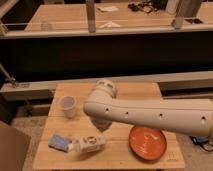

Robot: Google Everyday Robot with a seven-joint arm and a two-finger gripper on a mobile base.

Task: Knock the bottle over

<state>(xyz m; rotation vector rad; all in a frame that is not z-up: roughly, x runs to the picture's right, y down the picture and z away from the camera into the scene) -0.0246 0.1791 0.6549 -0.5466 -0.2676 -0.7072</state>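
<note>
Hand sits well above the middle of the counter, tucked beneath the elbow of the big white arm that reaches in from the right. Whether it's wide or narrow, I cannot tell; the arm's own bulk covers it, and it doesn't appear to be holding anything.

And look at the bottle: it's down, lying on its side near the front edge. It lies just forward of the hand and a touch to the camera's left, apart from it as far as I can see. Its long axis runs nearly along the front edge, the right end tipped slightly back toward the hand. Its left end is just beside the blue sponge, possibly touching. Which end carries the neck, I can't make out.

White cup stands upright at the back left, well clear. Orange plate lies at the front right.

By my read the knock-over is done, so all that's left is lifting away cleanly.

Writing? There's a pale band with dark marks on the bottle's side, but nothing legible. No brand to call.
</note>
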